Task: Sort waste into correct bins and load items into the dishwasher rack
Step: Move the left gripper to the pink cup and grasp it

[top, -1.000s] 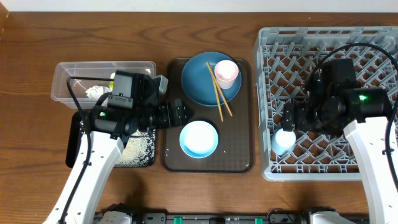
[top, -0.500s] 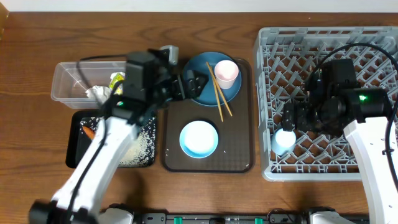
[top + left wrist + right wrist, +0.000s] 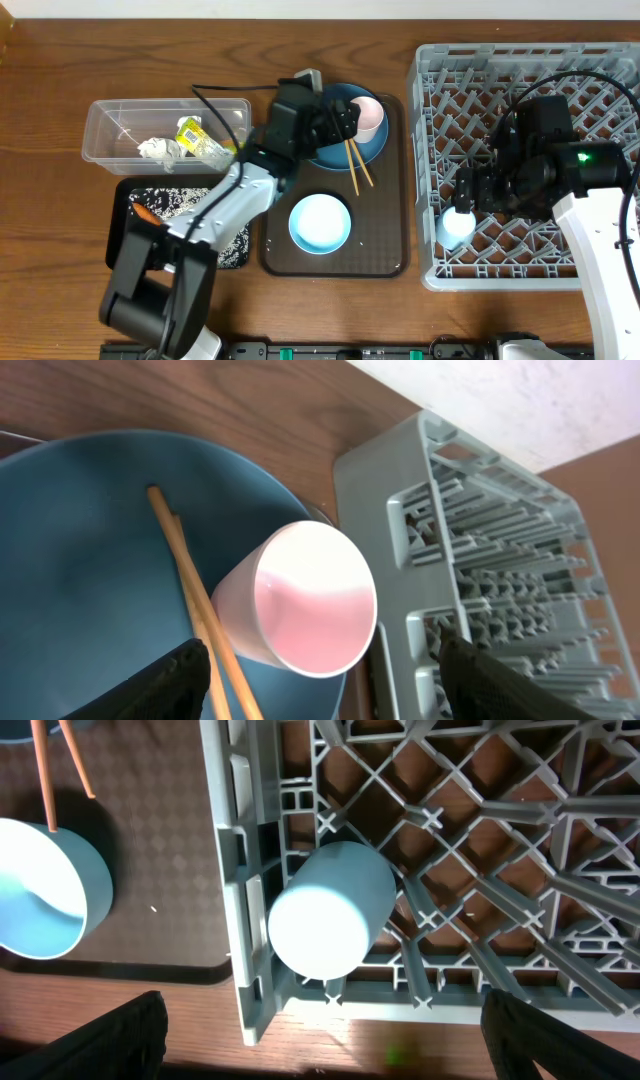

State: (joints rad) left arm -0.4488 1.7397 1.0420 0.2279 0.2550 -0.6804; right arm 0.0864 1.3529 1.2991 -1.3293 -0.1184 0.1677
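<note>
Underneath, brown wood table [image 3: 60,300]; white surface [image 3: 500,400] beyond rack [image 3: 480,540].

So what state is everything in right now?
pink cup, upright on blue plate
chopsticks, lying across that plate
bowl, upright, empty
light blue cup, set in rack corner
left gripper, open, facing pink cup
right gripper, open over light blue cup
clear tub, holds paper and wrapper

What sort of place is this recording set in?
Probably a lab tabletop staged as a dish-clearing station, not a real kitchen: a dishwasher rack on a wooden table, a serving tray with a plate and bowl, and a tub and black tray holding waste.
</note>
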